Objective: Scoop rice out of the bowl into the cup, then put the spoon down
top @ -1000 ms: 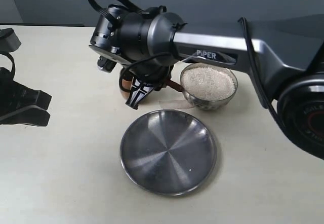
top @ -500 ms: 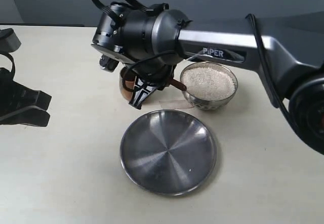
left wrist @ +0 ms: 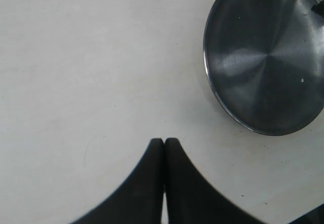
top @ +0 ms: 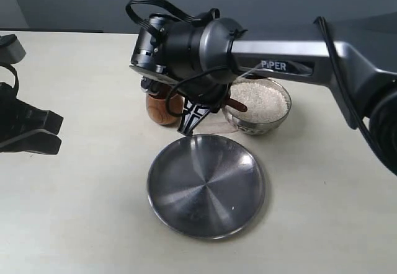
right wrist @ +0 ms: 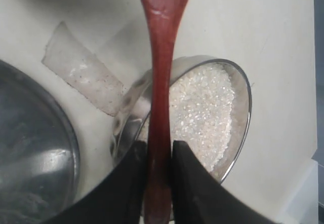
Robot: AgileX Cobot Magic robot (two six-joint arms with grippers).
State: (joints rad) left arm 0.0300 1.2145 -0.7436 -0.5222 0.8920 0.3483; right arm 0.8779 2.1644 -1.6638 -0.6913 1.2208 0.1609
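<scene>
My right gripper (right wrist: 158, 153) is shut on the handle of the reddish-brown spoon (right wrist: 161, 77), above the near rim of the steel bowl (right wrist: 245, 89). The bowl is heaped with white rice (right wrist: 205, 107). The spoon widens toward its head at the edge of the right wrist view. From outside, the right gripper (top: 193, 118) hangs between the brown wooden cup (top: 162, 108) and the bowl (top: 273, 122) of rice (top: 259, 100). An end of the spoon (top: 236, 105) shows at the bowl's left rim. My left gripper (left wrist: 164, 142) is shut and empty over bare table.
A large flat steel plate (top: 206, 184) lies in front of the cup and bowl, and its rim (right wrist: 71, 148) shows beside the bowl. A clear tape patch (right wrist: 83, 77) is stuck to the table by the bowl. The left gripper (top: 57, 131) rests at the far left.
My right arm has swung to the right with the spoon, uncovering the cup and bringing the spoon to the bowl's left rim. The left arm has not moved.
</scene>
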